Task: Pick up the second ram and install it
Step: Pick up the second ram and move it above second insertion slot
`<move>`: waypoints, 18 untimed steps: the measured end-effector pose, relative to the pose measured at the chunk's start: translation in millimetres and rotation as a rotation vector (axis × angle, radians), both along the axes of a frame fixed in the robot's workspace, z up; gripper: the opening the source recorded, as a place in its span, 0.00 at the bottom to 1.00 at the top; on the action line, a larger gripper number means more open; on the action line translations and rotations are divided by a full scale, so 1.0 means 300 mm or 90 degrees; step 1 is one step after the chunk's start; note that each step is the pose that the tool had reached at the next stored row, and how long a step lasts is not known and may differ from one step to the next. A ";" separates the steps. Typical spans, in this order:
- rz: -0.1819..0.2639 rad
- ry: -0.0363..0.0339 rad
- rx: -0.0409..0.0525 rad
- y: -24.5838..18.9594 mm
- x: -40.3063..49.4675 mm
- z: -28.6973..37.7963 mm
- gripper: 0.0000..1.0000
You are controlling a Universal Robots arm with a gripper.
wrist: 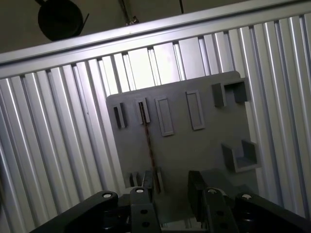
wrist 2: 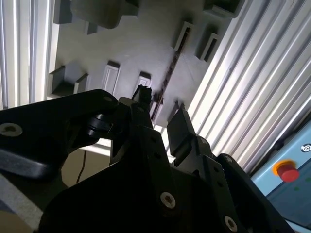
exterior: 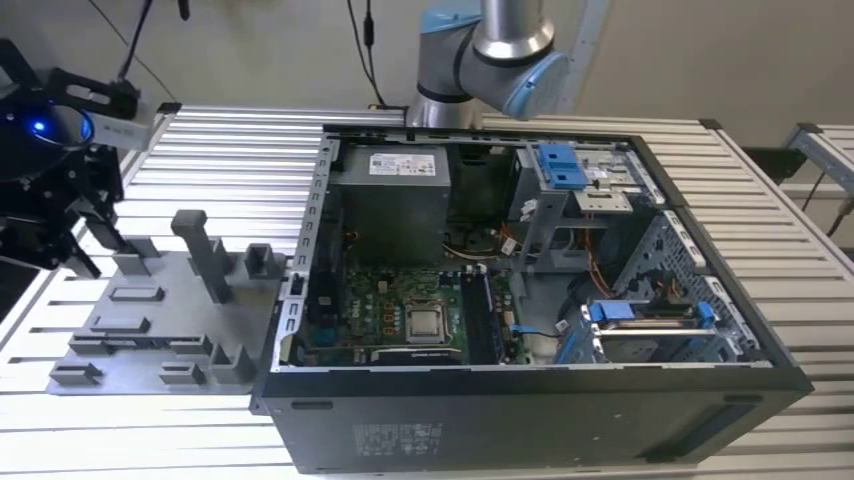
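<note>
My gripper (exterior: pixel 94 245) hung over the grey holder tray (exterior: pixel 147 340), which lay on the slatted metal table (exterior: pixel 227 150) at the exterior view's left, just beside the open computer case (exterior: pixel 534 440). My arm's base (exterior: pixel 481 50) stood at the far side of the table, behind the case.

In the first wrist view my gripper (wrist: pixel 171 187) was part open, its two black fingers (wrist: pixel 197 187) a little apart with bare tray (wrist: pixel 204 150) showing between them. The second ram (wrist: pixel 148 145) stood on edge in one of the tray's narrow slots and showed as a thin dark line with a brownish glint. It ran lengthwise across the tray and ended close by the inner side of one finger. I could not tell whether that finger touched it.

The second wrist view showed the same thing from the other side. There the second ram (wrist 2: pixel 167 77) ran toward the gap of my gripper (wrist 2: pixel 163 109), and the fingers (wrist 2: pixel 180 124) stood to either side of its near end without clamping it. The tray (wrist 2: pixel 131 43) lay beyond, and a red button (wrist 2: pixel 286 171) sat on a pale blue box off the table's edge.

Inside the case the green motherboard (exterior: pixel 387 300) lay flat on the floor of the case, with a square silver processor (exterior: pixel 427 322) near its middle.
</note>
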State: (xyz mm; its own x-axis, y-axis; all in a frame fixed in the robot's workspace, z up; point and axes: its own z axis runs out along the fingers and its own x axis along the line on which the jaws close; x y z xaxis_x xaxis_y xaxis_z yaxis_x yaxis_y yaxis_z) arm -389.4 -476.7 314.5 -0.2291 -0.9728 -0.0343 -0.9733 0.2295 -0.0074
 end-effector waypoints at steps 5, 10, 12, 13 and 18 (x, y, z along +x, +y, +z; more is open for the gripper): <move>0.000 0.0000 0.0000 0.000 0.000 -0.010 0.42; 0.001 0.0000 0.0001 -0.002 0.000 -0.030 0.42; 0.012 0.0000 0.0000 -0.003 0.000 -0.037 0.42; 0.019 -0.0001 0.0000 -0.004 0.000 -0.040 0.42; 0.053 -0.0032 0.0000 -0.009 0.000 -0.050 0.42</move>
